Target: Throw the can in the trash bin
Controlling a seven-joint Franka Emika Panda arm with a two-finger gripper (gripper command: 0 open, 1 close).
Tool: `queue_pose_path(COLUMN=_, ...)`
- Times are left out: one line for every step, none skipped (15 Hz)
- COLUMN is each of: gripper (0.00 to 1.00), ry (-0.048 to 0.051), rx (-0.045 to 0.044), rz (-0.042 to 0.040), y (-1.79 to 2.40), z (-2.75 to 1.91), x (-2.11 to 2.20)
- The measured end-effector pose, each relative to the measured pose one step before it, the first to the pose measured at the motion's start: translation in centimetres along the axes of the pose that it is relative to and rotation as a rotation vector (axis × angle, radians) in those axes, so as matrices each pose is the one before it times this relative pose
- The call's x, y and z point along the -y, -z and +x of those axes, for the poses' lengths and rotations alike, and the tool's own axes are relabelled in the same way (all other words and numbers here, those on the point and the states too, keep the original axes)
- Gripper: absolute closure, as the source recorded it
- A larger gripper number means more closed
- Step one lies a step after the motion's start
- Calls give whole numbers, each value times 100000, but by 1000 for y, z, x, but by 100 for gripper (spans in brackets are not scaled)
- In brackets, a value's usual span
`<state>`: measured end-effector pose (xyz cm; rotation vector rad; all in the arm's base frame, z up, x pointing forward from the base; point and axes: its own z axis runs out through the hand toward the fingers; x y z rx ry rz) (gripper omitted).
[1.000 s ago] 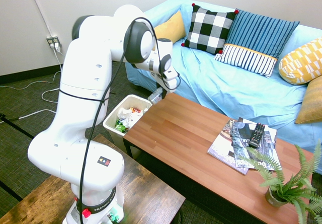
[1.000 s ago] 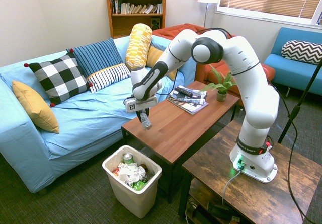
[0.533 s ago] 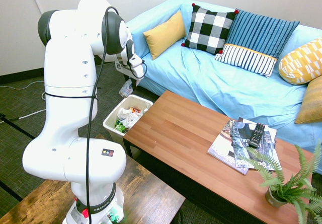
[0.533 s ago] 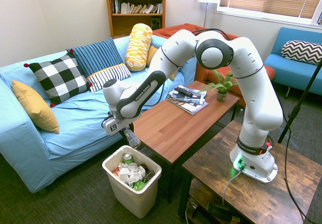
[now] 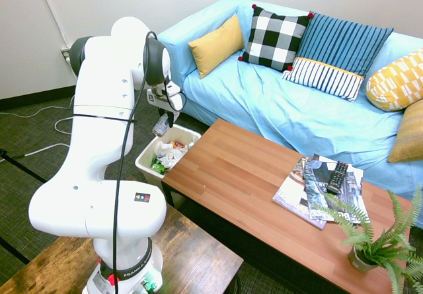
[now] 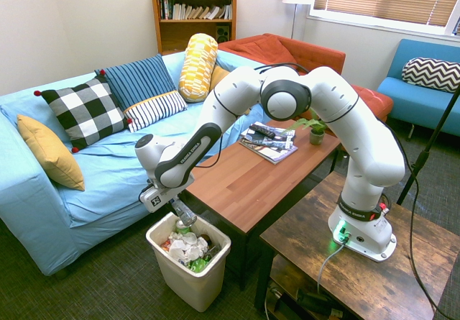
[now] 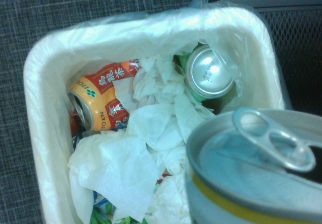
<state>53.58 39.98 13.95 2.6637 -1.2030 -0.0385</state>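
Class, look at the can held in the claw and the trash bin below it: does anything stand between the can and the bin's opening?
Nothing visible does. The claw holds the can just above the trash bin, whose top is open. Inside lie crumpled tissues and other cans, but they sit below the rim.

A light-blue sofa (image 6: 86, 169) with cushions stands behind a wooden coffee table (image 5: 264, 195) on dark carpet (image 5: 26, 135).
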Motion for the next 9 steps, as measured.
queue_pose_path(gripper=0, ry=-70, rx=-6, rz=-197, y=-62, z=36, x=130)
queue_pose_path(gripper=0, ry=-15, rx=-9, rz=-138, y=-3, z=4, x=47)
queue_pose_path(gripper=0, ry=21, rx=4, rz=47, y=52, z=-25, x=34)
queue_pose_path(gripper=0, ry=41, rx=76, rz=34, y=21, z=-77, x=13)
queue_pose_path(gripper=0, ry=76, rx=0, rz=6, y=5, z=-82, x=5)
queue_pose_path(gripper=0, ry=1, rx=50, rz=5, y=6, z=-75, x=5)
queue_pose_path(gripper=0, ry=-6, rx=4, rz=9, y=5, z=-55, x=4)
queue_pose_path(gripper=0, ry=-129, rx=-4, rz=1, y=-1, z=-4, x=0)
queue_pose_path(gripper=0, ry=-233, rx=3, rz=34, y=-4, z=2, x=0)
